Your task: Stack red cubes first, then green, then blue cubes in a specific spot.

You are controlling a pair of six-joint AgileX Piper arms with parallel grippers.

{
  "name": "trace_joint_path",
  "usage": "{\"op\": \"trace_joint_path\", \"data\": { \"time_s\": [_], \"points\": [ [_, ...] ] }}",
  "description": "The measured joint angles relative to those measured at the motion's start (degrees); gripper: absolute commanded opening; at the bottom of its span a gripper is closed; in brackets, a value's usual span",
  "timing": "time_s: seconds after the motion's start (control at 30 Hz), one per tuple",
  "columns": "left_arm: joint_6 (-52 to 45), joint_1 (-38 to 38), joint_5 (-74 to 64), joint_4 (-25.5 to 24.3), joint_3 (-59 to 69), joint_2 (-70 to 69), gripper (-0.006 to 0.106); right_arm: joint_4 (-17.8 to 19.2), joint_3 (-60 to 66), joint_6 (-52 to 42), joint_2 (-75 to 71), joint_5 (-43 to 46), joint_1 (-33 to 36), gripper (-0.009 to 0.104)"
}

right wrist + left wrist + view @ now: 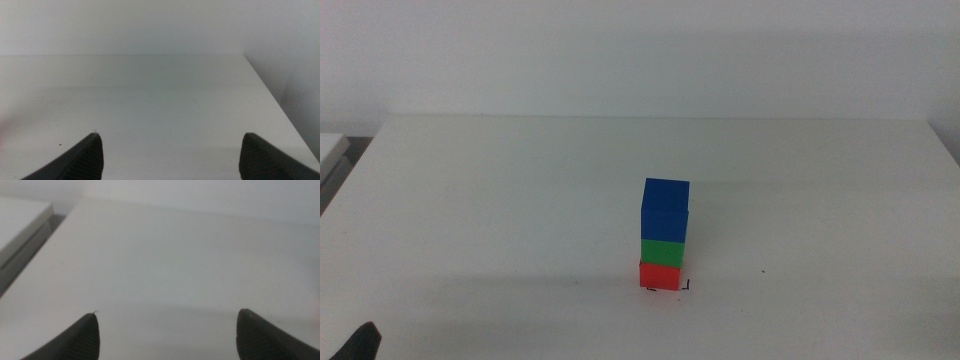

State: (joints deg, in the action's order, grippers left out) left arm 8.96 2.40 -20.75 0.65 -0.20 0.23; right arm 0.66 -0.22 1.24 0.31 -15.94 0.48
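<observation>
In the middle view a three-cube tower stands near the table's front centre. The red cube [660,275] is at the bottom, the green cube [664,251] rests on it, and the blue cube [666,209] tops the stack. Thin black corner marks of the specific spot [686,287] show at the red cube's base. My left gripper [167,335] is open over bare table, with a dark tip at the middle view's bottom left corner [360,343]. My right gripper [170,155] is open too, over bare table, and does not show in the middle view. Neither wrist view shows the cubes.
A lone black speck [764,271] lies right of the stack, also seen as a speck [60,145] in the right wrist view. The white table [520,200] ends at a left edge, where a pale shelf [20,225] stands beside it.
</observation>
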Motion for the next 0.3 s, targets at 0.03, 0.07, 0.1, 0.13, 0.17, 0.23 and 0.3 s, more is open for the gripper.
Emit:
{"op": "trace_joint_path", "data": {
  "time_s": [0.03,0.07,0.1,0.13,0.17,0.23,0.3],
  "points": [
    [0.0,0.0,0.6,0.0,0.1,0.0,0.094,0.0,0.0,0.0,0.0,0.0,0.0,0.082],
    [0.0,0.0,1.0,0.0,0.1,0.0,0.094,0.0,0.0,0.0,0.0,0.0,0.0,0.082],
    [0.0,0.0,1.2,0.0,0.1,0.0,0.094,0.0,0.0,0.0,0.0,0.0,0.0,0.082],
    [0.0,0.0,1.4,0.0,0.2,0.0,0.094,0.0,0.0,0.0,0.0,0.1,0.0,0.082],
    [0.0,0.0,1.5,0.0,0.2,0.0,0.094,0.0,0.0,0.0,0.0,0.1,0.0,0.082],
    [0.0,0.0,1.6,0.0,0.2,0.0,0.094,0.0,0.0,0.0,0.0,0.3,0.0,0.082],
    [0.0,0.0,1.7,0.0,0.2,0.0,0.094,0.0,0.0,0.0,0.0,0.4,0.0,0.082]
  ]
}}
